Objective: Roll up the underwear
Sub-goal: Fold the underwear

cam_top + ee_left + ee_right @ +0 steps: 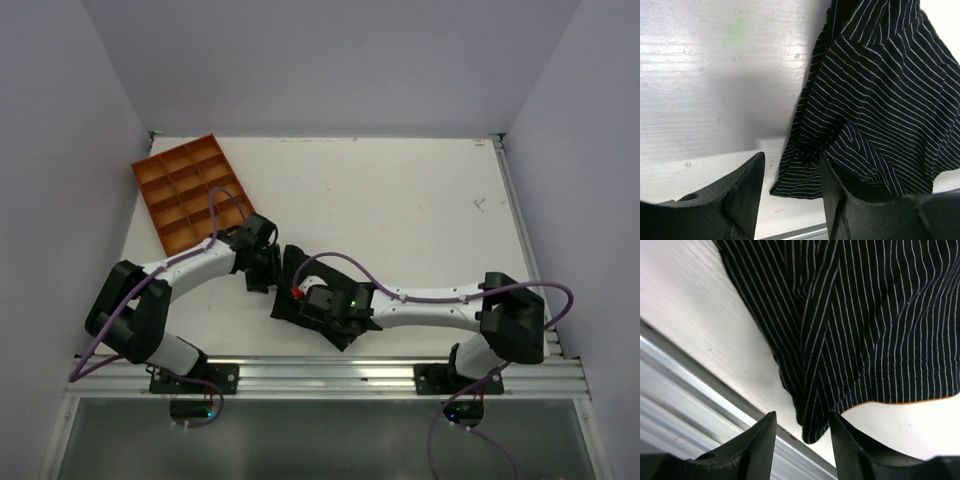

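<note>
In the top view the right arm lies across most of the underwear [290, 268], so its full outline and its long axis cannot be read there. Only a dark patch shows, beside and under the right wrist. Both wrist views cut the garment off at the picture edges. They show black cloth with thin pale stripes, creased and folded over itself.

The left end effector [791, 162] is spread, and a corner of the cloth shows between its 2 fingers. Its right finger [855, 210] hides the lower part of the cloth, whose near corner lies closer to the left finger.

The right end effector [802, 417] is also spread. A pointed corner of the cloth reaches down into the gap between its fingers, but whether it touches either one is unclear. A thin orange hem [900, 402] runs along the edge to the right of that corner.

The garment lies on the white desk [400, 200], near the metal rail [690, 390] at its front edge. Bare desk stretches away behind and to the right. An orange compartment tray [190, 190] sits at the far left corner, well apart from the cloth.
</note>
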Tool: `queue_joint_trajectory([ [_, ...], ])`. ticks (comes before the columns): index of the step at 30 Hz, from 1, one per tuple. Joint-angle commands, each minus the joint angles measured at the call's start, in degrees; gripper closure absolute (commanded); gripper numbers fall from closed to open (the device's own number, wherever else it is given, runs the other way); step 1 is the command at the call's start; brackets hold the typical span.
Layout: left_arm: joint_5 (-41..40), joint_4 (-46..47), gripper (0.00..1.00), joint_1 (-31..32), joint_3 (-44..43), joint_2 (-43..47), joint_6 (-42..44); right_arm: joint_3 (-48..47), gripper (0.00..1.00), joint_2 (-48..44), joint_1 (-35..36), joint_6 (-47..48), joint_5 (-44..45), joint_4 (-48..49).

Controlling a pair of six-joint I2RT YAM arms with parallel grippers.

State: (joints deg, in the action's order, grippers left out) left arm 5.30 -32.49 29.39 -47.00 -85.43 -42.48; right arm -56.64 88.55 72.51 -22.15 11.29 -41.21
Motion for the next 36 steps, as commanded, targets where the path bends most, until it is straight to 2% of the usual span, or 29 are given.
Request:
queue_joint_trajectory([
  [1, 0.94, 2.34, 0.49, -0.91, -0.72, -0.35, -0.33, 0.48, 0.49, 2.32, 1.05, -0.79, 5.83, -0.54],
  [6, 0.94, 1.64, 0.5, -1.7, -4.41, -1.05, 0.64, -0.05, 0.5, 4.96, 1.76, -1.75, 10.24, -1.5],
  [9, 1.03, 0.94, 0.5, -2.23, -7.04, -2.02, 1.43, -0.05, 0.56, 5.4, 2.02, -2.11, 11.65, -1.59],
  [10, 1.55, 1.29, 0.51, -2.32, -7.75, -2.02, 2.48, -0.13, 0.59, 5.31, 1.93, -2.28, 11.65, -1.59],
  [11, 2.08, 2.86, 0.51, -2.58, -8.36, -2.02, 3.36, -0.14, 0.69, 4.7, 1.93, -2.28, 11.13, -1.68],
  [12, 3.56, 3.65, 0.52, -2.58, -10.11, -2.11, 4.59, -0.14, 0.73, 4.18, 1.93, -2.54, 10.78, -1.94],
  [13, 4.79, 4.53, 0.57, -2.67, -11.17, -2.29, 6.95, 0.04, 0.8, 3.56, 2.02, -2.81, 10.42, -1.94],
  [15, 9.35, 9.44, 0.64, -2.75, -12.84, -3.33, 9.07, 0.65, 0.86, 1.11, 1.93, -2.81, 8.67, -1.51],
  [16, 15.03, 11.29, 0.71, -2.67, -14.42, -4.04, 10.04, 1.53, 0.93, 0.23, 1.93, -2.81, 8.05, -0.72],
  [18, 22.6, 14.99, 0.79, -2.67, -16.53, -7.11, 10.14, 2.23, 1.0, -1.27, 2.02, -2.81, 6.91, -0.19],
  [21, 31.4, 22.54, 0.89, -2.23, -17.25, -10.53, 8.73, 3.38, 1.0, -1.89, 1.93, -3.33, 5.51, 0.43],
  [22, 32.39, 23.86, 0.94, -1.88, -17.42, -11.42, 8.38, 3.99, 1.0, -1.89, 2.02, -3.68, 5.15, 0.95],
  [25, 35.48, 25.9, 1.0, 0.75, -19.26, -16.07, 9.6, 4.87, 1.0, -2.51, 1.93, -4.13, 3.92, 1.66],
  [31, 38.64, 31.34, 1.0, 8.31, -18.66, -22.32, 8.65, 5.4, 1.0, -3.48, 1.93, -4.74, 3.39, 1.31],
  [36, 41.01, 40.39, 1.0, 11.21, -14.62, -24.34, 6.18, 6.28, 1.0, -3.91, 2.02, -5.88, 3.3, 1.22],
])
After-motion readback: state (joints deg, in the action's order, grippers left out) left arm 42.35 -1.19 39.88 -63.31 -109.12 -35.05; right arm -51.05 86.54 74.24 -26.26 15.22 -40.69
